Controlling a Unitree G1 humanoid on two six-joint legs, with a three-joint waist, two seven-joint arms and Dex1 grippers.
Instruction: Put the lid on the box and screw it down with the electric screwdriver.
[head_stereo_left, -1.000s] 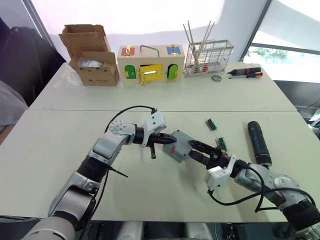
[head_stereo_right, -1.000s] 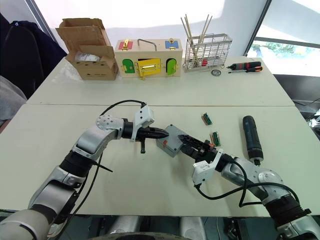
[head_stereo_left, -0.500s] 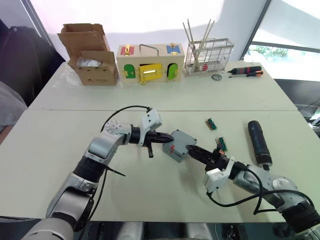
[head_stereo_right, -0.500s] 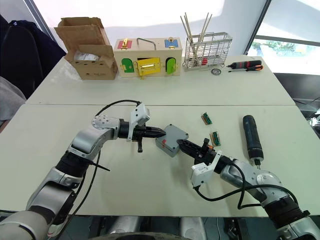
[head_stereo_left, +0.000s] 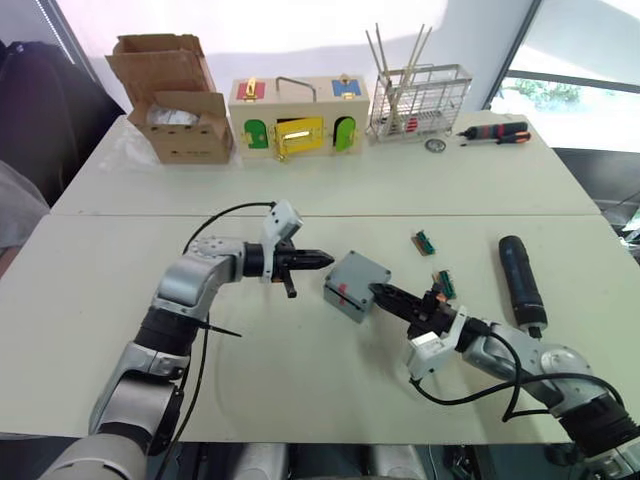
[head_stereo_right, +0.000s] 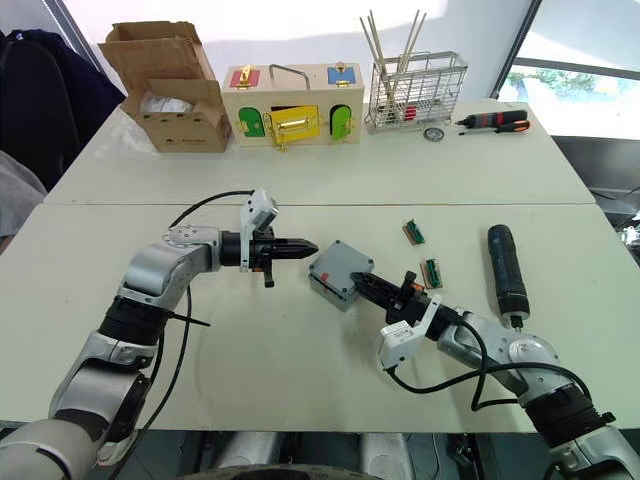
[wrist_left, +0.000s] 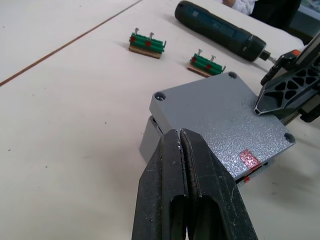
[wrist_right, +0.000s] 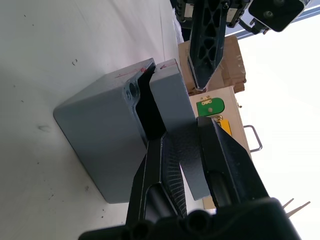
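Lid (wrist_left: 227, 120) between parted right fingers (wrist_right: 165, 165)

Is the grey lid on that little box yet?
On, but askew: the flat grey plastic lid overhangs the grey plastic box, leaving a gap.

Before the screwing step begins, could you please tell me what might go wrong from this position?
1. The lid sits skewed on the box, with a gap at one corner, so the screw holes may not line up.
2. The right gripper has its fingers around the lid's edge; pulling away could drag the lid off.
3. The left gripper, shut, is clear of the box, so nothing steadies it if it is nudged.
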